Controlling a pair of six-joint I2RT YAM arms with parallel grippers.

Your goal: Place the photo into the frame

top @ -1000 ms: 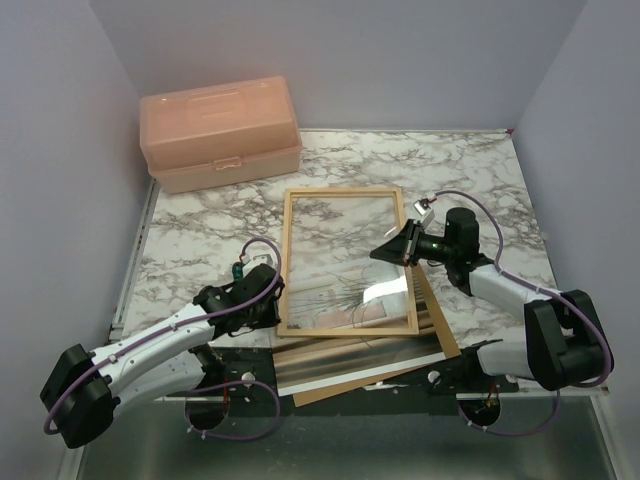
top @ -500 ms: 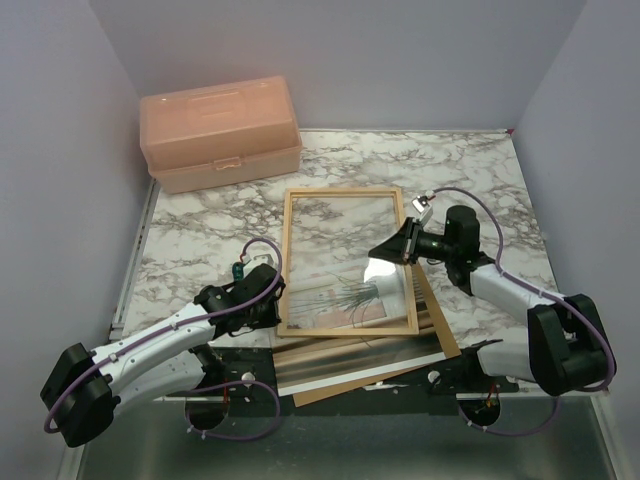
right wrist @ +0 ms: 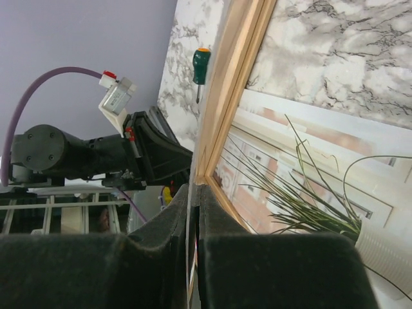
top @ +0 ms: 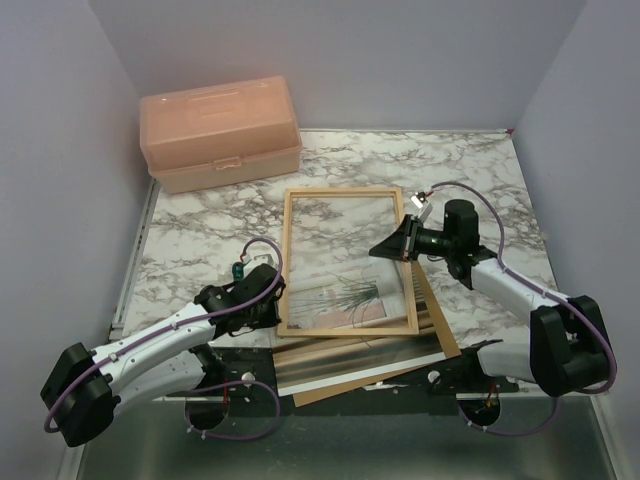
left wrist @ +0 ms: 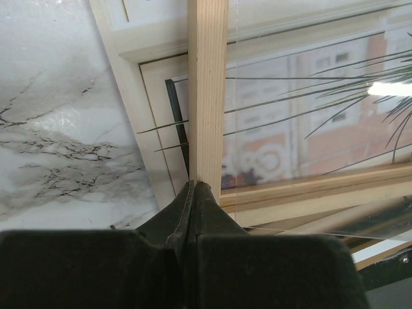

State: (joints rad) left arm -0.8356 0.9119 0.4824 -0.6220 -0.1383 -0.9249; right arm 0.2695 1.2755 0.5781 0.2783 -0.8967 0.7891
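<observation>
marbled counter [top: 200, 230], with a peach toolbox [top: 220, 130] at its far left. the light-wood frame [top: 343, 191] lies flat mid-counter, and the photo [top: 345, 297] of a spiky plant shows through its near half. the left fingers [left wrist: 180, 219], clenched on nothing, press the frame's near-left corner. the right fingers [right wrist: 215, 222] pinch a thin clear edge at the frame's right bar, seemingly the glass sheet [left wrist: 380, 219]. risk: so slim a pinch could slip, dropping the sheet and knocking frame or photo askew.
</observation>
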